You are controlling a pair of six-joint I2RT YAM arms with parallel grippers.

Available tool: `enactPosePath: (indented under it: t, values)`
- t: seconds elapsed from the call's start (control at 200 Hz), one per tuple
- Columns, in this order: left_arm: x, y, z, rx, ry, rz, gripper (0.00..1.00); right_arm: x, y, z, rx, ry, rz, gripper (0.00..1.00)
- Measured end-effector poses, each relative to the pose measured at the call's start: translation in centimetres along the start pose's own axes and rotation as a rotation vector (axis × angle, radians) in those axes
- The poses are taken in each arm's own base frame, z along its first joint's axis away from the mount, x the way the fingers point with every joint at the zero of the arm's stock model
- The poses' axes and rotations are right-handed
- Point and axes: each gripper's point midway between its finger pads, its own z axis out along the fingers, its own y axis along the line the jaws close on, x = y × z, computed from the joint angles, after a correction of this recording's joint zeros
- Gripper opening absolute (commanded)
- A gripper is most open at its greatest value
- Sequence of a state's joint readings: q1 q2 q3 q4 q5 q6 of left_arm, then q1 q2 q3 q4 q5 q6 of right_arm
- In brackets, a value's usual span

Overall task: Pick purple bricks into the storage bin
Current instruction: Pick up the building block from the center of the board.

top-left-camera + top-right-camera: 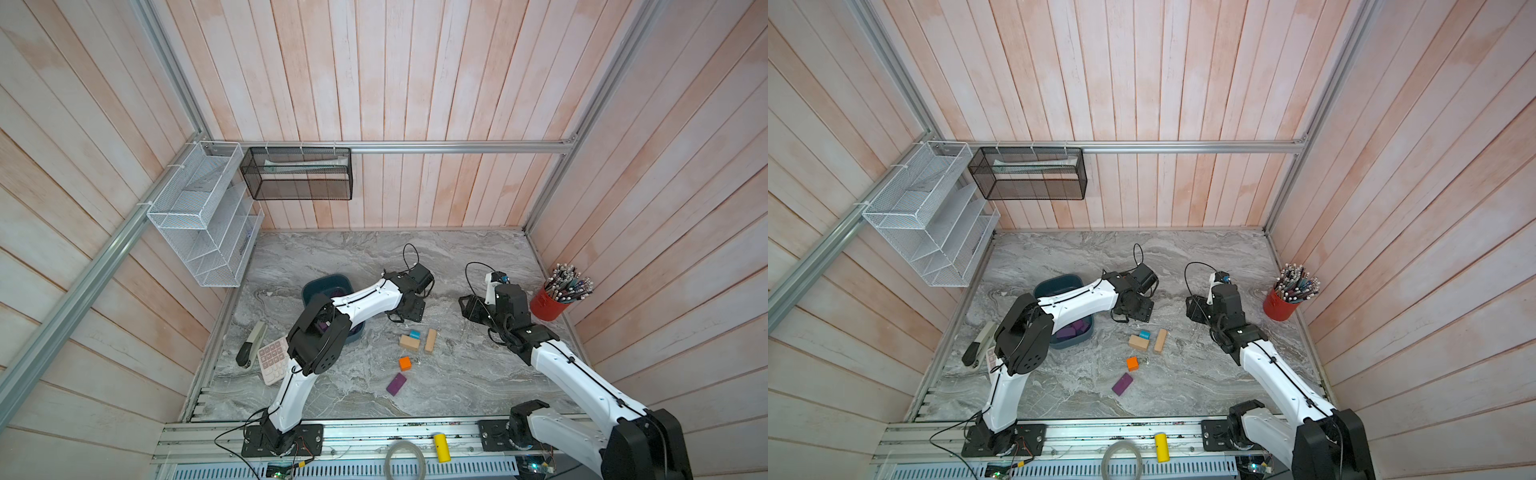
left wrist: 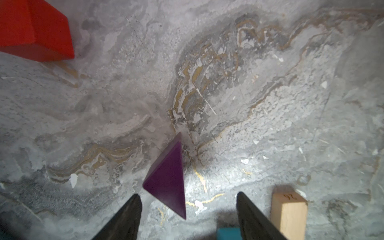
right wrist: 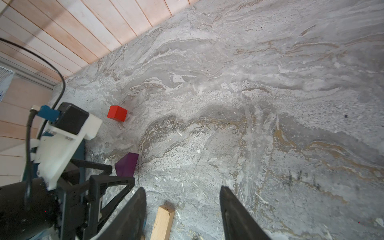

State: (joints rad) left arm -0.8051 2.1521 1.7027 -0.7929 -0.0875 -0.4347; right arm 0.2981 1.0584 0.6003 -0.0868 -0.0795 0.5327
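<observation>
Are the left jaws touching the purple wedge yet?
Apart. In the left wrist view the left gripper is open around the purple wedge, with bare marble table showing between it and each jaw.

Dark purple wedge point(image 2: 168, 182), red cube point(image 2: 35, 31), tan block point(image 2: 289, 212) on grey veined marble table point(image 2: 249, 104).

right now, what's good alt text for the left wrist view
A purple wedge brick lies on the grey marble table at the tips of the open left pincer, not clamped. A red cube sits farther off; a tan block and a blue block lie beside one finger.
</observation>
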Motion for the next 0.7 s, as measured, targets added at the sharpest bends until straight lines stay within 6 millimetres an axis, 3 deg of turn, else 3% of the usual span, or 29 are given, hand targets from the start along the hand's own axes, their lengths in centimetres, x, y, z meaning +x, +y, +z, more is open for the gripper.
enactPosePath:
  t: [0.135,0.33,0.7]
  values:
    - [-0.2,0.9,0.6,-0.012,0.008,-0.012,0.71,0.2,0.4,0.1,-0.026,0.011,-0.018,0.58]
    - [-0.7,2.0,1.1,-0.023,0.011,-0.028,0.63,0.7,0.8,0.6,-0.053,0.037,-0.039,0.58]
    - [-0.9,1.8,2.5,-0.026,0.025,-0.011,0.49,1.1,1.4,1.3,-0.089,0.059,-0.052,0.58]
